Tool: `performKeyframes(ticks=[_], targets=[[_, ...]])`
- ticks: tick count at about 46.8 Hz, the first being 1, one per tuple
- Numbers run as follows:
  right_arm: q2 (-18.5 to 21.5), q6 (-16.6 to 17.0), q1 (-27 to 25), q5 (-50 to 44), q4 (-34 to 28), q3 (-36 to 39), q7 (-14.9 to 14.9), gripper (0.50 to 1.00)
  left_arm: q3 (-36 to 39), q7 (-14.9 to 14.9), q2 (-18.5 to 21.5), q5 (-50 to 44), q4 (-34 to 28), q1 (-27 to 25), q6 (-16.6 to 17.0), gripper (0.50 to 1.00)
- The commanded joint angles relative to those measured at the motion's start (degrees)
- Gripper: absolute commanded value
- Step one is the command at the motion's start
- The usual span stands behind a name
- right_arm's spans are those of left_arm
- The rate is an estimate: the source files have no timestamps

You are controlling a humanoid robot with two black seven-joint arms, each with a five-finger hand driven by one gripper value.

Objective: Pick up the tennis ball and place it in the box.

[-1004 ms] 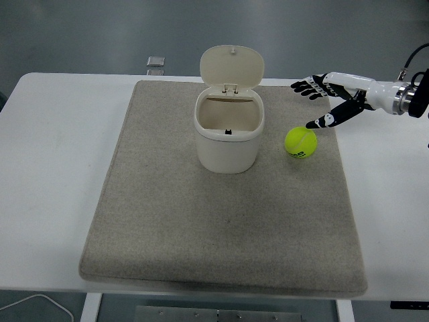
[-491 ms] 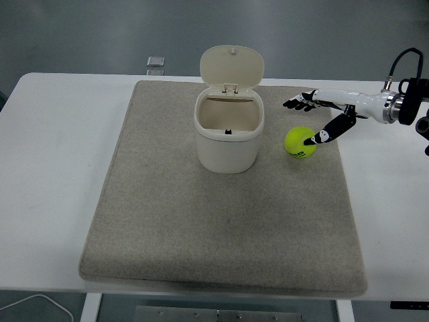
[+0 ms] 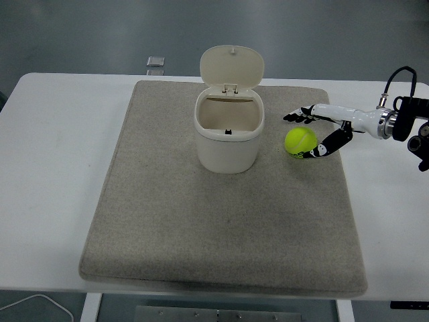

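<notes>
A yellow-green tennis ball (image 3: 300,141) lies on the grey mat (image 3: 221,221), right of the box. The box (image 3: 228,131) is a cream bin standing near the mat's far middle, its hinged lid (image 3: 232,66) tipped up and open. My right hand (image 3: 307,136) reaches in from the right, low over the mat. Its fingers (image 3: 297,117) spread behind the ball and its thumb (image 3: 320,149) lies at the ball's near right side. The hand brackets the ball without closing on it. The left arm is out of view.
The mat lies on a white table (image 3: 53,168). A small grey square object (image 3: 155,62) sits at the table's far edge, behind the mat. A white cable (image 3: 40,302) shows below the table's near left edge.
My right hand has come down and to the left, from above and right of the ball to around it. The ball and the box have not moved.
</notes>
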Motion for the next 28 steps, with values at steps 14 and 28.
performKeyframes(ticks=[14,28], targets=[[0.9,-1.8,-0.5,0.1,-0.6,-0.4,0.0,0.897,0.0,0.0,0.0,0.0,0.0,0.0,0.0,0.996],[2.4,-1.8,-0.6,0.1,-0.9,-0.3,0.0,0.854,0.0,0.0,0.0,0.0,0.0,0.0,0.0,0.996]])
